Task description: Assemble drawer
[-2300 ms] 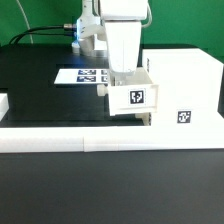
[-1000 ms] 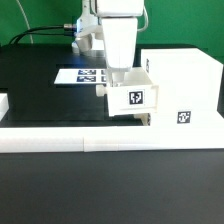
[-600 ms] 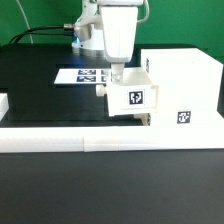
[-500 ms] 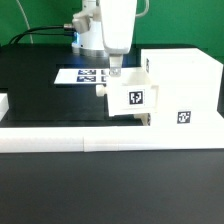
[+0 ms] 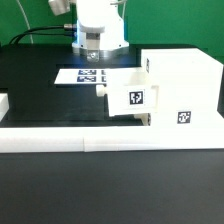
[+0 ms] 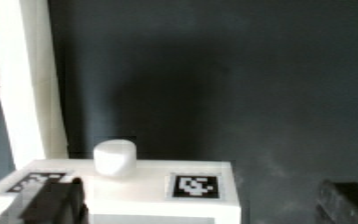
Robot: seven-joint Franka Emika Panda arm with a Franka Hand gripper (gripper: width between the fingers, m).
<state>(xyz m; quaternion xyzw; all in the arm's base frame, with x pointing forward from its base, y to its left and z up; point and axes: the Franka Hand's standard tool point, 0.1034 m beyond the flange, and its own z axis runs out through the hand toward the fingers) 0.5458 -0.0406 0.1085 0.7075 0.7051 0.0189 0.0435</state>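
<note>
White boxy drawer parts (image 5: 160, 85) bearing black-and-white square tags; matte black tabletop (image 5: 40, 90); white marker board (image 5: 85, 75).

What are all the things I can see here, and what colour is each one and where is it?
drawer box: 1, white, tagged, at the exterior view's right.
drawer: 1, white, tagged front, against the box's side.
knob: 1, white, on the drawer in the wrist view.
marker board: 1, white with black tags, flat behind the drawer.
table: 1, black.
rail: 1, white, along the table's front edge.
end effector: 1, white, above the marker board, fingertips unclear.
</note>
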